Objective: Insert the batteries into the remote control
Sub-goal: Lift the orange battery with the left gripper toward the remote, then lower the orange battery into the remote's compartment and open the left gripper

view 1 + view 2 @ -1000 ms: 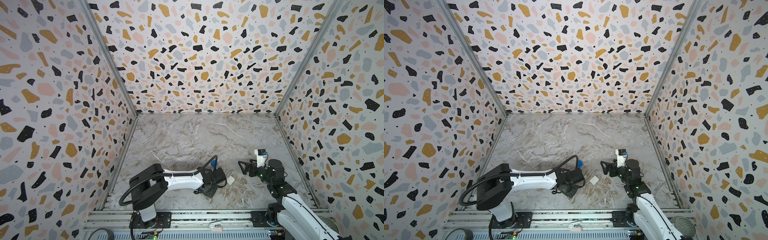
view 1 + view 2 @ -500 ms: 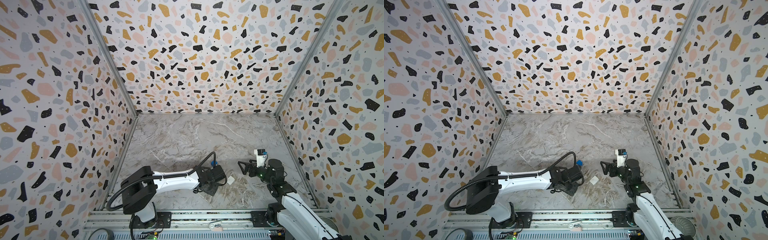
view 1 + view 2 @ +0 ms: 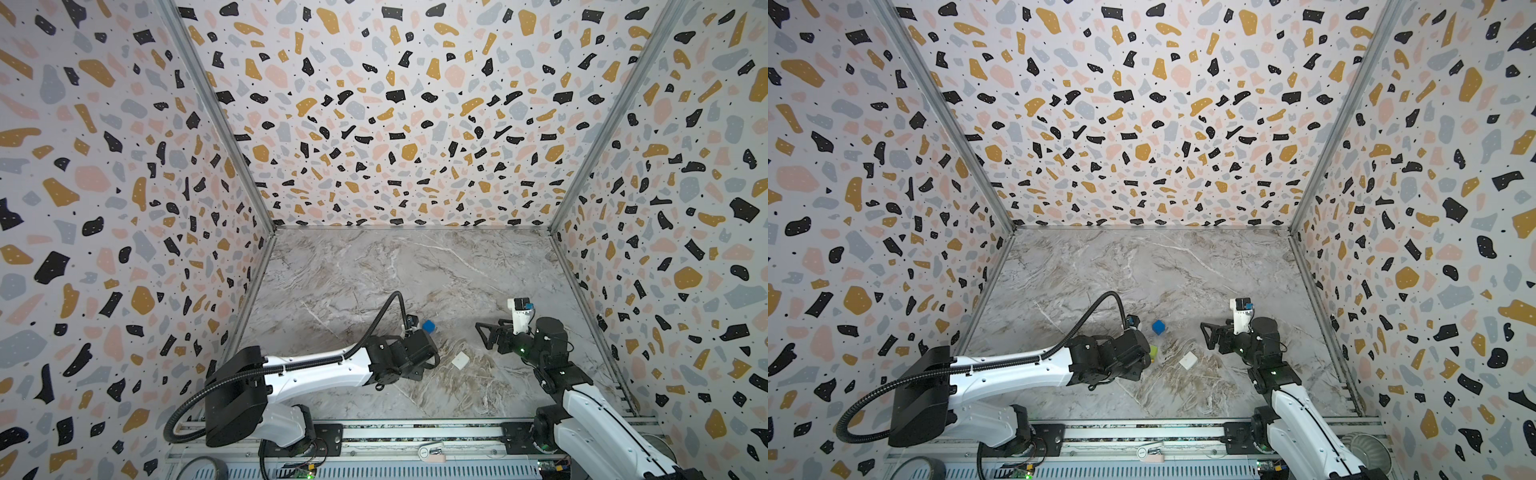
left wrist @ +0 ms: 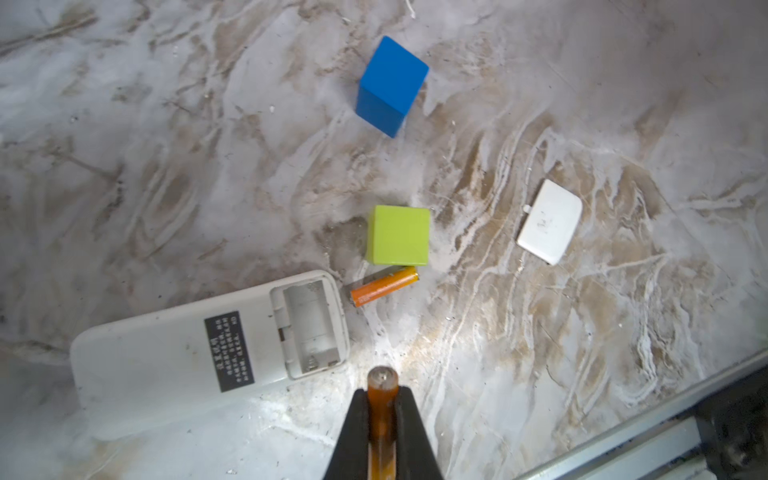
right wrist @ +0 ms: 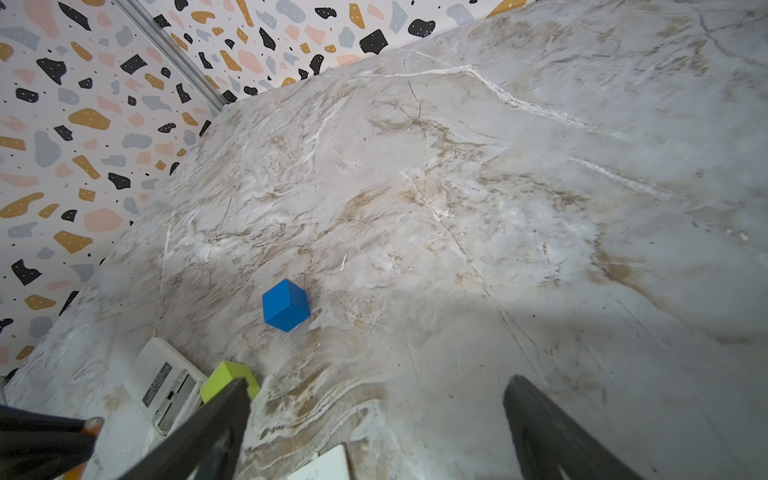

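The remote control lies with its white back up and its battery compartment uncovered and empty. My left gripper is shut on one orange battery, whose silvery end pokes out just beside the compartment end of the remote. The other battery lies on the table, touching the green cube. In both top views the left gripper hides the remote. My right gripper stands open with nothing in it, to the right.
A blue cube sits beyond the left gripper. A small white square cover lies between the two grippers. The green cube peeks out at the left gripper's side. Patterned walls close three sides; a metal rail runs along the front.
The left arm's elbow has swung to the left and its gripper has shifted slightly left and back, still shut. The right arm has not moved.
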You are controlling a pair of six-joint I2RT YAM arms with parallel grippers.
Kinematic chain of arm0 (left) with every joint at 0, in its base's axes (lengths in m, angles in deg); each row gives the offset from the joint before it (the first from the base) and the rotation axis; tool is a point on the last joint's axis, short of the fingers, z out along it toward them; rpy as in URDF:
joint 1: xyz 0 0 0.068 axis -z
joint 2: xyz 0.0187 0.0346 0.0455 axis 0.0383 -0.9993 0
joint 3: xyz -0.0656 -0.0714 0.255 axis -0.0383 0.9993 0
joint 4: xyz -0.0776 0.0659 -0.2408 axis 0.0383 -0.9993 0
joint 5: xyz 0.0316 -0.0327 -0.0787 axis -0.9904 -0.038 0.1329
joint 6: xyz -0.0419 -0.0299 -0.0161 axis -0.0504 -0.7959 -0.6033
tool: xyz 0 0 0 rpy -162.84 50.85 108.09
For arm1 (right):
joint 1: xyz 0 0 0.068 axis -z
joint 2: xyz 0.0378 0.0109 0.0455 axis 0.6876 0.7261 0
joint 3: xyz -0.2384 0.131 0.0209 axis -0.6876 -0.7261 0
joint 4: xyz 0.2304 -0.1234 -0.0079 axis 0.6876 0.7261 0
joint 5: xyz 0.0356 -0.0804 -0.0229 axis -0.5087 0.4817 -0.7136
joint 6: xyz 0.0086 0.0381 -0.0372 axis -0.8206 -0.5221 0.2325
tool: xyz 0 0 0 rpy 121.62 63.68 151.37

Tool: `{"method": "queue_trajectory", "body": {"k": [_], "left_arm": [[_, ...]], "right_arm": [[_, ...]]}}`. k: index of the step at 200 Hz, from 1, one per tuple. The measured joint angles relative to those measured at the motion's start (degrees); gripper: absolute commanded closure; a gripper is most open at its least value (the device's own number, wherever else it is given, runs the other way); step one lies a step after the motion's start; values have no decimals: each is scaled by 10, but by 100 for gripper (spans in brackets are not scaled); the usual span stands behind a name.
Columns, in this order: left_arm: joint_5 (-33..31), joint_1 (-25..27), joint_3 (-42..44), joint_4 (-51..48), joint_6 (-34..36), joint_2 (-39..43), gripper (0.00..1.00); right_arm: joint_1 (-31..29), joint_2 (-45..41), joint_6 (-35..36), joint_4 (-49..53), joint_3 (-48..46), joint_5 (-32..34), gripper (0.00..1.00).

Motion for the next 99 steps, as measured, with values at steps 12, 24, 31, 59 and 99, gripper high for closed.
{"method": "queue_trajectory", "body": {"k": [12, 24, 31, 59, 99], "left_arm": [[-10, -7, 7, 5, -10, 0, 97], [-19, -13, 9, 11, -16, 0, 97], [-23, -17, 10, 16, -18, 0, 98], [-28, -31, 13, 37, -20, -3, 98], [-28, -41, 17, 62, -20, -32, 97]], "right_arm": [[0, -1, 0, 0, 0, -1, 2], [0, -2, 0, 0, 0, -2, 2], [0, -2, 0, 0, 0, -2, 2], [0, -5, 0, 0, 0, -2, 2], [0, -6, 0, 0, 0, -2, 2]]}}
